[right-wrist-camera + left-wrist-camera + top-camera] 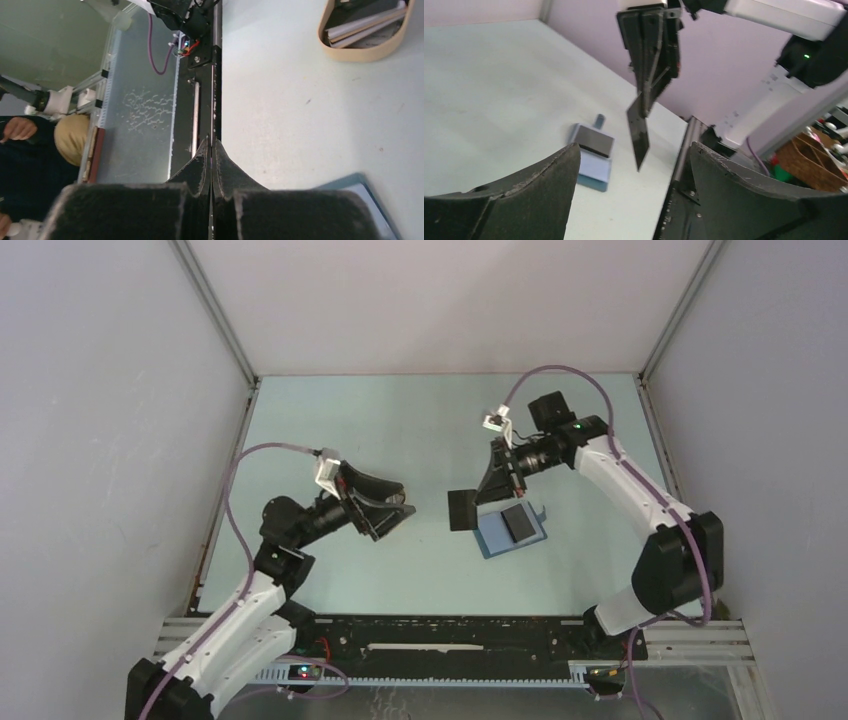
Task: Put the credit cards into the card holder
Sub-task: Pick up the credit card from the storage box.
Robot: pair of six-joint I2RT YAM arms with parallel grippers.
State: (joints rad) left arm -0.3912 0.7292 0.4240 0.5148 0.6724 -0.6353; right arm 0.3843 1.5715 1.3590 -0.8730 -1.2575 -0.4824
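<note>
Two robot arms: a left arm point(240, 620) and a right arm point(630, 480). Two grippers, one per arm: the left gripper point(397, 517) and the right gripper point(211, 160), each with two fingers, four fingers in all.

Two dark cards: a hanging card point(462, 510) and a flat card point(518, 524).

One teal wallet point(493, 539).

One tan oval tray point(367, 52); the flat pieces inside it are too bunched to count.

One pale green table point(380, 420).

One brown wicker basket point(809, 160).

One person point(20, 150), seen only in part, at the edge of the right wrist view.
</note>
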